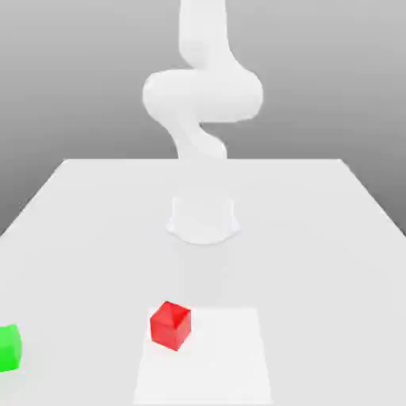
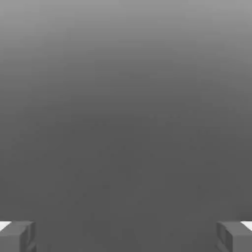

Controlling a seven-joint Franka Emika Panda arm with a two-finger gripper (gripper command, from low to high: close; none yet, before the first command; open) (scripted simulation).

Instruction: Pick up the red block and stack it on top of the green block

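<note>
So far nothing is done: we have the gripper (image 2: 126,236) spread apart, red block (image 1: 170,324) ungrasped, green block (image 1: 9,346) bare at the exterior view's left.

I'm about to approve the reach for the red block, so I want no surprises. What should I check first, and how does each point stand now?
1. Gripper open: ok, fingertips far apart.
2. Nothing held between them: ok.
3. Red block free on the table: ok.
4. Green block apart from red, top bare: ok.
5. Green block fully visible: not ok, cut by the exterior view's left edge.
</note>
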